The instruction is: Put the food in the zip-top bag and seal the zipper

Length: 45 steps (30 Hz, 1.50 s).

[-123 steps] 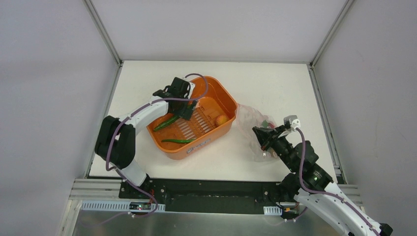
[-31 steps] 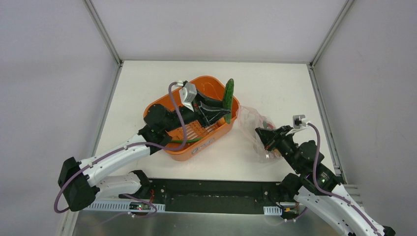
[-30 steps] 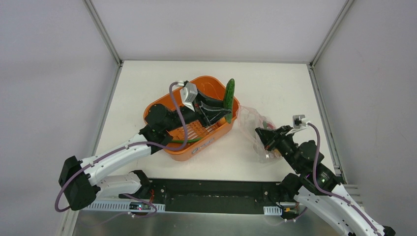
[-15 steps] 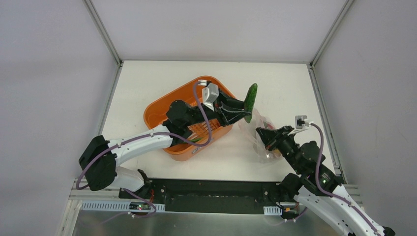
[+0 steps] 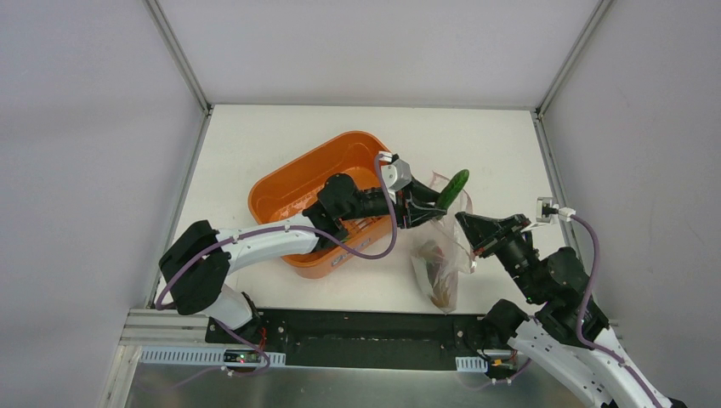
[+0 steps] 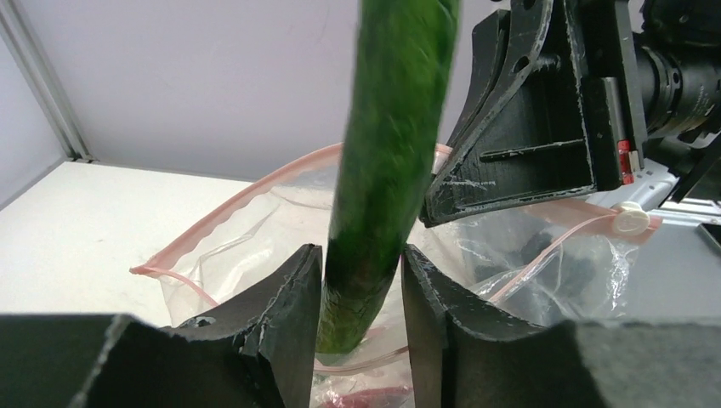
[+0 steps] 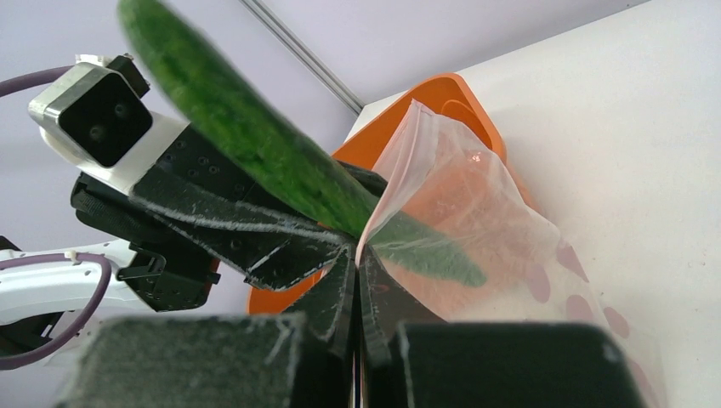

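A long green chili pepper (image 5: 451, 188) stands upright between the fingers of my left gripper (image 5: 432, 206), which is opening. The pepper's (image 6: 391, 144) lower end hangs over the open mouth of the zip-top bag (image 6: 255, 246). The bag's pink zipper (image 6: 223, 211) curves along the near edge. My right gripper (image 5: 470, 231) is shut on the bag's rim (image 7: 357, 255) and holds it up, so the bag (image 5: 434, 270) hangs above the table. Red food (image 5: 439, 287) lies at the bag's bottom. Through the film (image 7: 476, 195) part of the pepper (image 7: 246, 136) shows.
The orange tub (image 5: 298, 183) sits left of the bag, with my left arm stretched across it. The white table (image 5: 255, 136) is bounded by grey walls and metal posts at the back corners. Its near edge runs just below the hanging bag.
My left gripper has carried the green pepper rightward out of the tub to the bag's mouth. My right gripper has lifted the bag off the table, so it now hangs.
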Available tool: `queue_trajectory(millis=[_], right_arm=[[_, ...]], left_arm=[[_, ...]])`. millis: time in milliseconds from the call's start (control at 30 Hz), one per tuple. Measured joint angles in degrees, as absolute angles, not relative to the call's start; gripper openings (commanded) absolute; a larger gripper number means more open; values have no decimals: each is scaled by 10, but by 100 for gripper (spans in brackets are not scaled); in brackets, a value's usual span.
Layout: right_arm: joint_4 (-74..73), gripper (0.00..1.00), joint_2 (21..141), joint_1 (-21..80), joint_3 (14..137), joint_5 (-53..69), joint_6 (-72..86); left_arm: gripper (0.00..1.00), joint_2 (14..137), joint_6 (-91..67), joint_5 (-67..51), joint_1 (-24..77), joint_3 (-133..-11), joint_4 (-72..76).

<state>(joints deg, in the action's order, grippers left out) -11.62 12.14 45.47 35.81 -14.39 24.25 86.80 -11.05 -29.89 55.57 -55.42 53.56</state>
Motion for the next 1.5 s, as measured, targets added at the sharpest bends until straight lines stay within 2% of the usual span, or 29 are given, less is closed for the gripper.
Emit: queue_trajectory(millis=[167, 567, 800, 967, 1267, 1500], right_arm=[[-125, 0, 122, 455, 358, -149, 246], [-128, 0, 116, 455, 357, -143, 239], [-148, 0, 123, 455, 357, -117, 203], [-174, 0, 139, 455, 361, -158, 182], [-188, 0, 157, 455, 434, -285, 108], [-189, 0, 174, 455, 446, -298, 90]], left_arm=[[61, 865, -79, -298, 562, -562, 492], [65, 821, -48, -295, 563, -566, 406], [77, 717, -26, -247, 563, -556, 323], [86, 616, 4, -171, 560, -550, 204], [89, 543, -10, -75, 468, -504, 4], [90, 558, -49, -13, 394, -494, -121]])
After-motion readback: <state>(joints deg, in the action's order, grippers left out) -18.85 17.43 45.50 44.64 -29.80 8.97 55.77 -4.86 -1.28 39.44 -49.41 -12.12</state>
